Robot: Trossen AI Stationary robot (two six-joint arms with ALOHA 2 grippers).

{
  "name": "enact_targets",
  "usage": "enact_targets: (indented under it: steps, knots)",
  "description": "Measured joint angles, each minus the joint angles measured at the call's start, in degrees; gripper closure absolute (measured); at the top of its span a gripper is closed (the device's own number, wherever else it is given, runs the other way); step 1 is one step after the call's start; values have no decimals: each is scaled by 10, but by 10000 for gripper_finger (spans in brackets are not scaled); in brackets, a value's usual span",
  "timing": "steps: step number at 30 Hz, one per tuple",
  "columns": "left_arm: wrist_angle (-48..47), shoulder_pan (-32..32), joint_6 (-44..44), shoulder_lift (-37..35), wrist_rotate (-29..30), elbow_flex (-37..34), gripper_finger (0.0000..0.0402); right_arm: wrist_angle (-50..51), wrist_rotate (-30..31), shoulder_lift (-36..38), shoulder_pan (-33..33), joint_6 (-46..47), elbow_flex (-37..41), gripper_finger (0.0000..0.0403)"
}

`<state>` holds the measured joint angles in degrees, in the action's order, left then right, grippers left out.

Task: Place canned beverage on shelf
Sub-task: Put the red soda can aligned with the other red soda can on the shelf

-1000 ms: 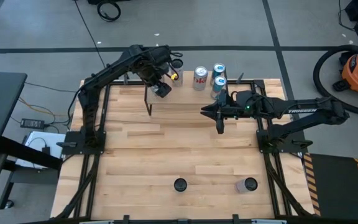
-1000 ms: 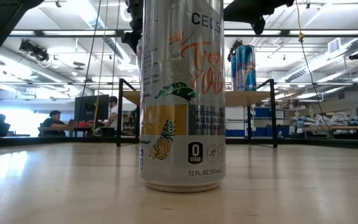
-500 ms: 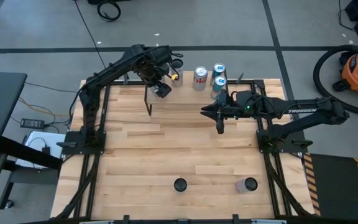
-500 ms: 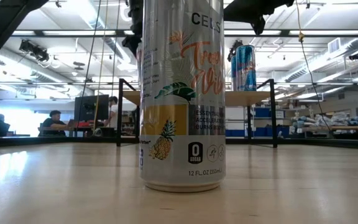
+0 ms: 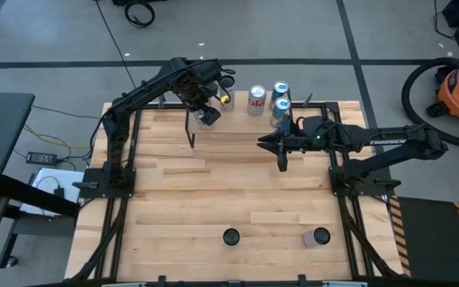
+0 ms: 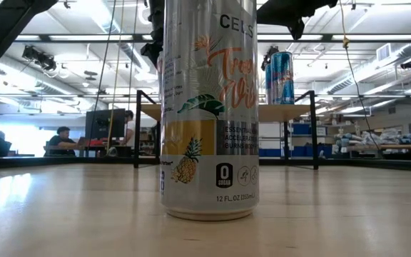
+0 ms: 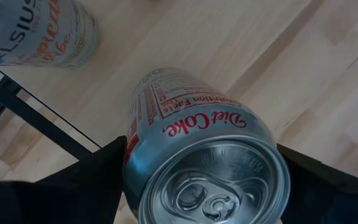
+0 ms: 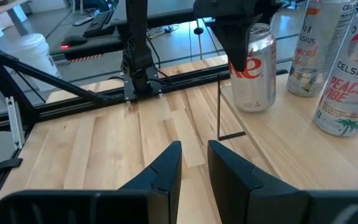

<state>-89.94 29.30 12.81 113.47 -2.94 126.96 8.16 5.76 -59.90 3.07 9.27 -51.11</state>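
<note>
Closest to the low camera, a tall Celsius can (image 6: 209,107) with a pineapple print stands upright on the wooden surface (image 5: 237,199) near its front edge. In the high view it shows only as a dark round top (image 5: 230,236), with a second can top (image 5: 320,236) standing well apart from it along the same front edge.

Farther back, over the middle of the surface toward its right edge, the right gripper (image 5: 282,162) hangs with nothing in it; its fingers (image 8: 166,168) are drawn together, leaving only a narrow slit between them.

At the far edge stands the shelf (image 5: 237,119), a light plank on thin black legs. On it the Diet Coke can (image 8: 252,68) stands upright, and the left gripper (image 5: 206,113) is at it from the far-left corner side. The left fingers (image 7: 92,174) are spread wide and flank the can's sides just below its top (image 7: 213,180); the pictures do not settle whether they press on it. Just beside the Diet Coke can, toward the right end of the shelf, stand two more Celsius cans: a peach one (image 8: 347,78) and a paler one (image 8: 312,50) behind it. The low view shows a blue can (image 6: 282,77) on the plank.

Beyond the surface, a person (image 6: 63,140) sits at a desk in the room.
</note>
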Motion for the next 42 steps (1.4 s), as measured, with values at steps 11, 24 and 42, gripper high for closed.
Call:
enact_targets:
  steps: [11, 24, 42]
  knots:
    - [0, 0, -30, 0, 0, 0, 48, 0, 0, 0, 0, 0, 0, 316]
    - [0, 5, -30, -1, 0, 4, 8, 0, 0, 0, 0, 0, 0, 316]
    - [0, 12, -37, -28, 0, 77, 8, -12, 1, 0, 0, -4, 0, 316]
